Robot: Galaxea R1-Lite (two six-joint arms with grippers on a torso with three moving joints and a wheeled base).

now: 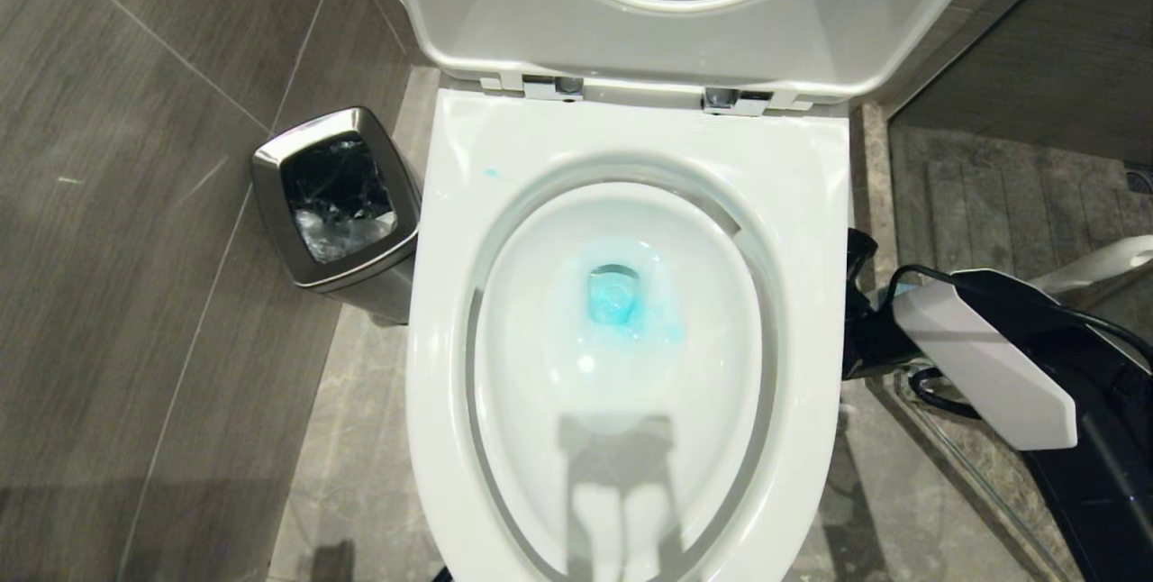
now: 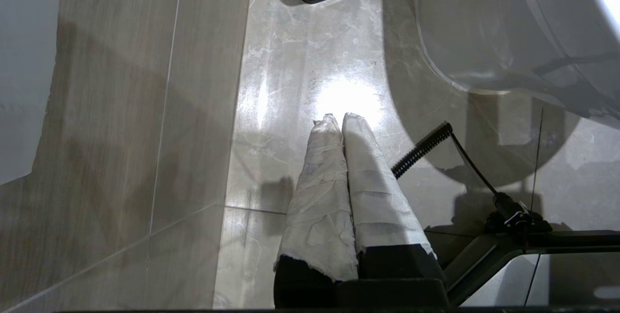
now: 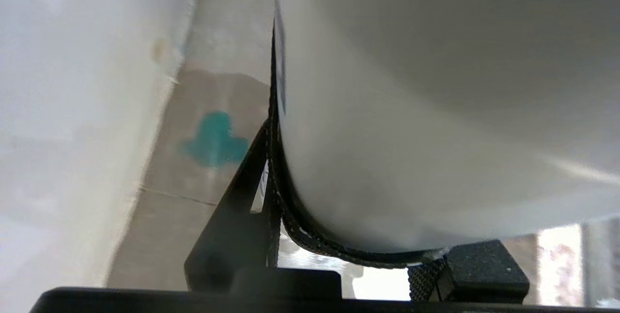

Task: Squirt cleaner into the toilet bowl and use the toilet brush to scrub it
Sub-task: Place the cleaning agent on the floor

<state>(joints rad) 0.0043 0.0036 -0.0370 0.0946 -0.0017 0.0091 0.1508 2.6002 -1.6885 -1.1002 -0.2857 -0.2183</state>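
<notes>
One toilet bowl (image 1: pixel 432 366), one blue cleaner (image 1: pixel 615 298) pool.

One toilet bowl (image 1: pixel 432 312), one steel bin (image 1: pixel 338 204), two cleaner spots (image 1: pixel 617 298), two claws (image 2: pixel 337 118)

We are in a bathroom: we see a white toilet bowl (image 1: pixel 630 348), a small steel bin (image 1: pixel 338 204) and grey floor tiles (image 1: pixel 135 204).

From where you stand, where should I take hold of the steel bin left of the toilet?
Probably the steel bin by its wide top rim, left side, from above: its right side sits close beside the toilet bowl, leaving little room, and the open top gives a lip to pinch.
</notes>
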